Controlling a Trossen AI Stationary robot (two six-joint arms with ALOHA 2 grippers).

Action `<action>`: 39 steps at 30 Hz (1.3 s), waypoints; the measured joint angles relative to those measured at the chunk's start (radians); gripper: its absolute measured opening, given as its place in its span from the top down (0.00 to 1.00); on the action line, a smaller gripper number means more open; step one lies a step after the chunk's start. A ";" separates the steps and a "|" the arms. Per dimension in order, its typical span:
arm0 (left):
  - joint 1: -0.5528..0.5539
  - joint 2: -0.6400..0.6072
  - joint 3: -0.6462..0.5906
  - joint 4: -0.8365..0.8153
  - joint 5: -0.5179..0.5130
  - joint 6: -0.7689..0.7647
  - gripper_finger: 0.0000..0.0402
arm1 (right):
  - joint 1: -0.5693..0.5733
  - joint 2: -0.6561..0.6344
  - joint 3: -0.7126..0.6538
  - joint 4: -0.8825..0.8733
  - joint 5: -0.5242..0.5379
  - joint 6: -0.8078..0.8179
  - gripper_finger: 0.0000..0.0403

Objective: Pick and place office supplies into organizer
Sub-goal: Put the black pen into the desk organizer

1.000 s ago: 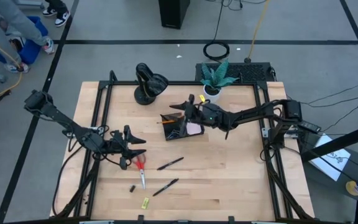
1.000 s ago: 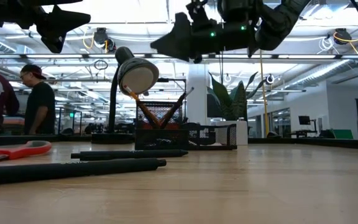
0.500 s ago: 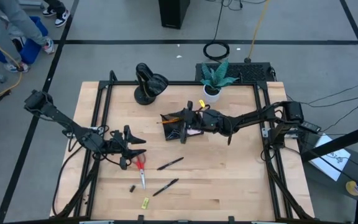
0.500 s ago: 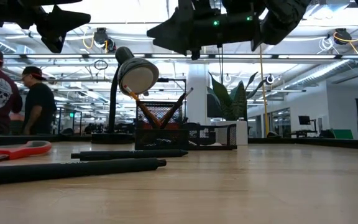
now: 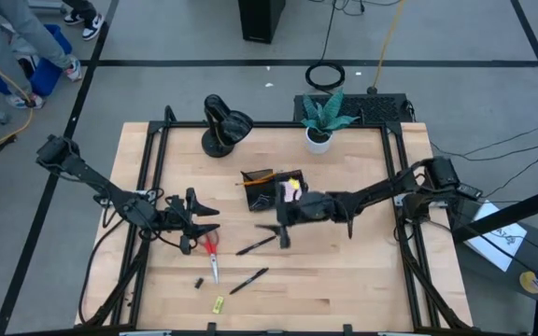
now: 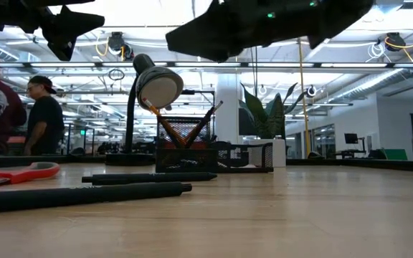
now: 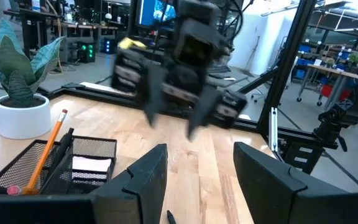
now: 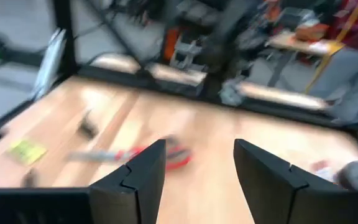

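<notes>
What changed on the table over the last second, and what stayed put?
The right hand left its spot over the organizer and swung toward the pen in front, fingers open and empty. The left hand stayed beside the scissors. Nothing on the table moved.

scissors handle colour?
Red. The scissors lie on the table by the left gripper; the high view shows the handles best.

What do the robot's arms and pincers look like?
Both arms are dark, thin and jointed, with black cables along them. The left pincer and right pincer each end in two chunky black fingers with notched inner edges.
</notes>
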 joint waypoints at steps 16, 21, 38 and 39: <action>0.000 0.000 0.001 0.001 0.000 -0.001 0.53 | 0.110 0.010 -0.338 0.260 -0.140 0.035 0.57; 0.000 0.000 0.001 0.000 0.000 -0.001 0.53 | 0.120 0.020 -0.372 0.291 -0.101 0.019 0.58; 0.000 0.000 0.001 0.000 0.000 -0.001 0.53 | -0.013 0.298 -0.321 0.555 -0.289 0.095 0.58; 0.000 0.000 0.001 0.000 0.000 -0.001 0.53 | -0.013 0.306 -0.312 0.546 -0.289 0.083 0.58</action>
